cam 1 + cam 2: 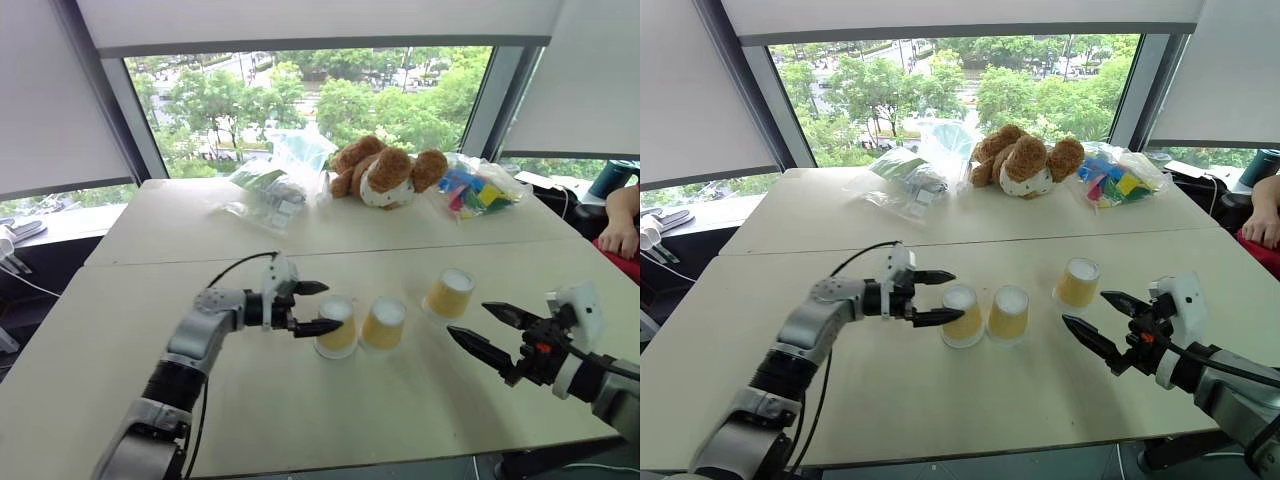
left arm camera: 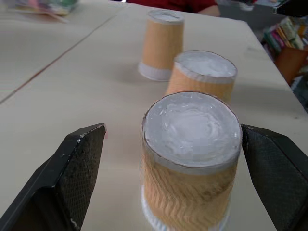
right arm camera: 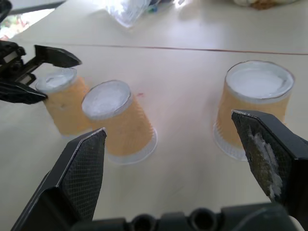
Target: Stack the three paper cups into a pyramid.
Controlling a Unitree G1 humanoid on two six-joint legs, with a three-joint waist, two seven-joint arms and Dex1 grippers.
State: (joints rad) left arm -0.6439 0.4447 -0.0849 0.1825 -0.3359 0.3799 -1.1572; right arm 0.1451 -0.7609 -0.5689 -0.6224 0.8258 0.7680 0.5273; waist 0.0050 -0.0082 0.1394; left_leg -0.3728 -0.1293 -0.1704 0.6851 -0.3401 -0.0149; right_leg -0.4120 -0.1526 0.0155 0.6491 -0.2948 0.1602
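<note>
My left gripper (image 1: 308, 307) fingers spread wide around the leftmost cup (image 1: 337, 325), not pinching. Middle cup (image 1: 383, 323) just beside it, third cup (image 1: 450, 293) apart to the right; all upside down on the table (image 1: 150, 300). My right gripper (image 1: 490, 332) spread, empty, near third cup.

Cups (image 2: 190, 159): paper, matt tan sides w/ faint wavy embossed texture, white bases & rims, base tops slightly crinkled. Table (image 1: 300, 420): smooth pale laminate, low sheen, thin seam across the middle. Left gripper (image 1: 308, 307) & right gripper (image 1: 482, 330): black plastic fingers, inner pads w/ fine cross-hatch grip pattern; white plastic wrist housings, grey metal-look arm links. Bear (image 1: 385, 172): brown plush, fuzzy. Bags (image 1: 270, 185): clear glossy plastic film, crinkled.
</note>
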